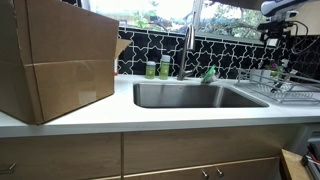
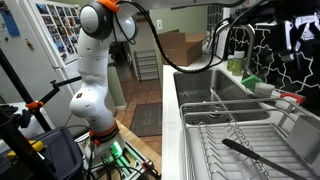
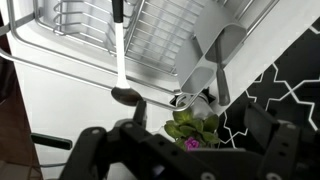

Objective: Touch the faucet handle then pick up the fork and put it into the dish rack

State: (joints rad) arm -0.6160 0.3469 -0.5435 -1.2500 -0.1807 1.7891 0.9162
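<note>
The tool (image 3: 185,150), jaws spread wide and empty, hangs above the low wire dish rack (image 3: 165,35), where what appears to be a long dark-headed spoon or spatula lies across the rack's near rim, its long axis pointing away from the tool.

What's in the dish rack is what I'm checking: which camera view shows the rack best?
An exterior view: the dish rack fills the foreground, its wires plain, a dark utensil lying in it. In an exterior view it sits small at the right edge. The wrist view shows only part of its wires, close up.
</note>
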